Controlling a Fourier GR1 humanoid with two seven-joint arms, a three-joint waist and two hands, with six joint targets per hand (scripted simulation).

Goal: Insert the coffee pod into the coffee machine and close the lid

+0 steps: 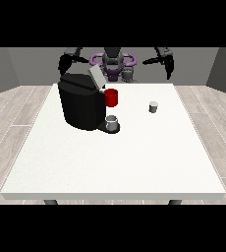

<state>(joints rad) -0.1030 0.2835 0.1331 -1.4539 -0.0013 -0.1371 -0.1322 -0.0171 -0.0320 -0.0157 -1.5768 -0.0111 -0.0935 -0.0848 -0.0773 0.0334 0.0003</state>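
- While both arms hang raised at the frame's top, the white table (110,162) fills the middle of the picture and carries everything the task needs.
- Left of centre stands the black coffee machine (80,103), its grey lid (96,77) tilted up and open, a red part (111,97) at its front and a small grey cup (112,122) on its base.
- Right of centre, well apart from the machine, the coffee pod (154,107) stands upright on the table, its long axis vertical; which end is up I cannot tell.
- The hand at the view's right (168,64) is above and slightly right of the pod, clearly the nearer one, so the pod lies down-frame and a little left of it. It holds nothing; its fingers' spread I cannot tell.
- The hand at the view's left (64,62) hovers behind the machine, holding nothing; its fingers too small to read.
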